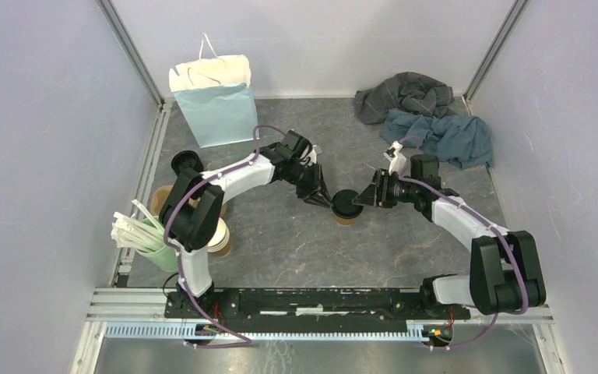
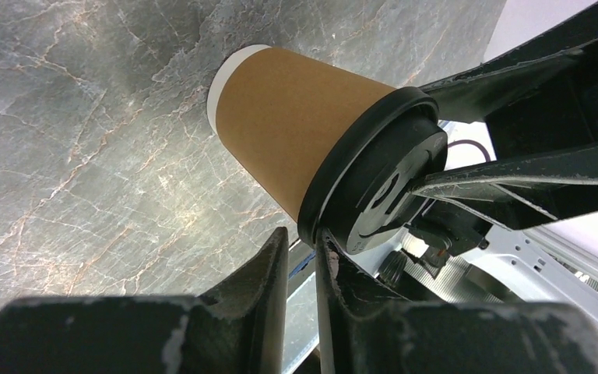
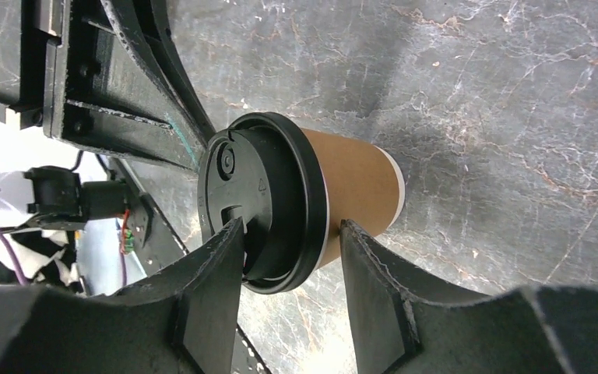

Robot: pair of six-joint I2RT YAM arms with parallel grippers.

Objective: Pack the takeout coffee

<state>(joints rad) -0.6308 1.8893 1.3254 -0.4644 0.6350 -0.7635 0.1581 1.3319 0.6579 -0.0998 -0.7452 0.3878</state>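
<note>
Two grippers are meeting at the takeout coffee (image 1: 347, 207), which is standing upright mid-table, long axis vertical. You're holding the left gripper (image 1: 326, 202) at the cup's 9 o'clock and the right gripper (image 1: 364, 198) at its 2 o'clock, both about equally near. R fingers (image 3: 216, 269) are sitting half-wide astride the black lid (image 3: 258, 195): one over its top, the other beside the wall w/ a gap showing. L fingers (image 2: 269, 273) are standing narrow, slit btwn them, lid rim right at the tips; can't tell if they're nipping it. At 11 o'clock, well apart, the paper bag (image 1: 219, 109) is waiting.
</note>
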